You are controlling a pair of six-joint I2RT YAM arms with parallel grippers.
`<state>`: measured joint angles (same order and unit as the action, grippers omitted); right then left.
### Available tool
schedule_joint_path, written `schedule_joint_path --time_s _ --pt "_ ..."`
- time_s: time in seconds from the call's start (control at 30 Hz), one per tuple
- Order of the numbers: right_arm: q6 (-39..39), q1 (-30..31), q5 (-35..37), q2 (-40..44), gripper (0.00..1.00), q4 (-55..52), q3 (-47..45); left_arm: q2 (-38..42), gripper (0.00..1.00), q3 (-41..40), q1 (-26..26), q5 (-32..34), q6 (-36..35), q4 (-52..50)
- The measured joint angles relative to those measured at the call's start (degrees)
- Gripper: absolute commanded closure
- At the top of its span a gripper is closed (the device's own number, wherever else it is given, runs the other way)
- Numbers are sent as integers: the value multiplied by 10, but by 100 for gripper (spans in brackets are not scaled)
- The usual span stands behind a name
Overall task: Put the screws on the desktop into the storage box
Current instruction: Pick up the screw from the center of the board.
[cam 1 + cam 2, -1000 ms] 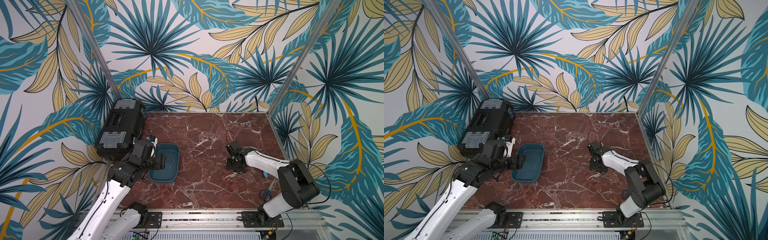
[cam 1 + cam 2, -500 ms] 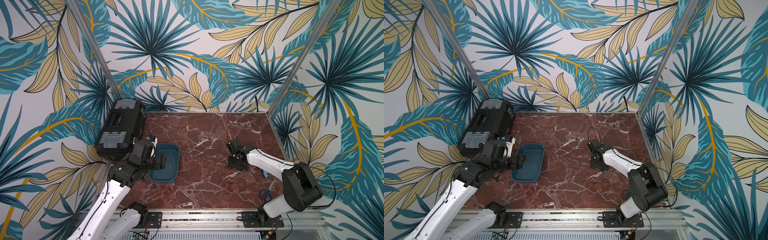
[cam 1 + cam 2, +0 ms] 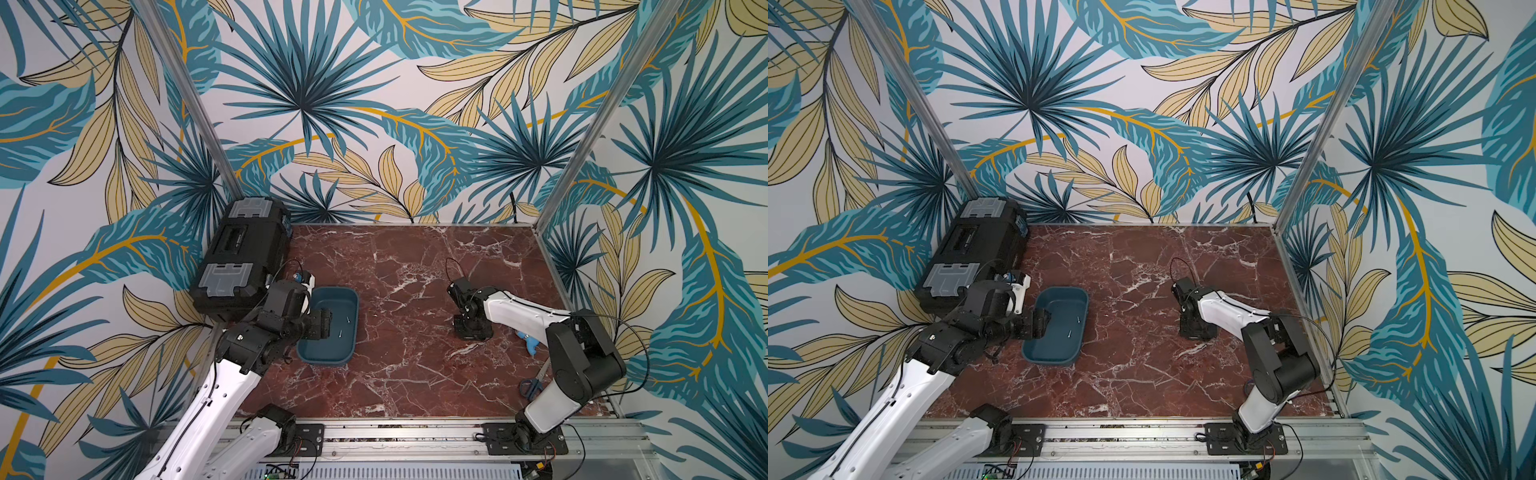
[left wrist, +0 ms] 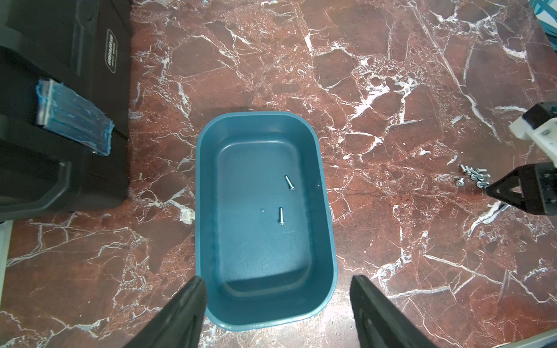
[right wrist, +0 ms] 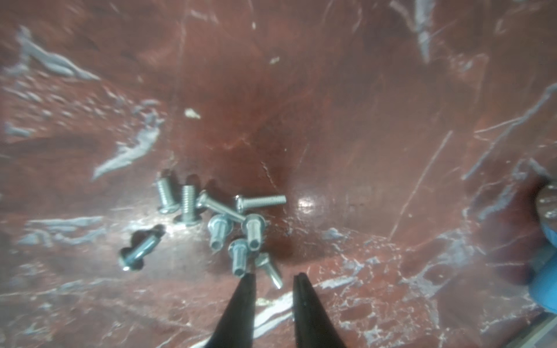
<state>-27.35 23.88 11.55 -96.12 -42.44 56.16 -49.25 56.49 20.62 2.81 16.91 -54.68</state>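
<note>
Right wrist view, close over the bench (image 5: 331, 90): the screws (image 5: 261, 202) lie on it in a loose cluster, nine that I can count. They are short silvery metal pins with ribbed, threaded shanks and wider rounded heads. Most gleam pale. One lies a little apart from the rest and looks darker. Several touch or cross each other.

My right fingers (image 5: 248, 286) are two slim black wedges tapering to points. They stand slightly apart, a narrow gap between the tips, right at the edge of the cluster. The nearest screw lies slantwise with its end pointing into that gap. I cannot tell whether either tip touches it, and nothing is pinched. The bench is glossy, reddish-brown marble pattern with white veins, and it throws back a bright glare spot beside the screws.

In the left wrist view my left fingers (image 4: 187, 307), black and tapered too, are spread wide, one to each side of a short end of the storage box (image 4: 265, 318). They grip nothing, and a strip of bench shows between one finger and the box wall.

The box is a shallow dark teal plastic tray, rectangular with rounded corners, smooth-walled and lidless. Two screws lie on its floor, apart from each other, nearer one long wall. The cluster on the bench is well apart from the box. A black moulded-plastic toolbox (image 4: 60, 168) stands near the box's other long side.
</note>
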Motion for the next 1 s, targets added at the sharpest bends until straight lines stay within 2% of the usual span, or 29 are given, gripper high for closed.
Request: schedule_joint_path --time_s 0.6,1.0 --pt "29 0 -3 -28 78 -17 22 -1 20 0 0 4 0 0" --pt "38 -2 -20 -30 93 -15 24 -3 20 0 0 4 0 0"
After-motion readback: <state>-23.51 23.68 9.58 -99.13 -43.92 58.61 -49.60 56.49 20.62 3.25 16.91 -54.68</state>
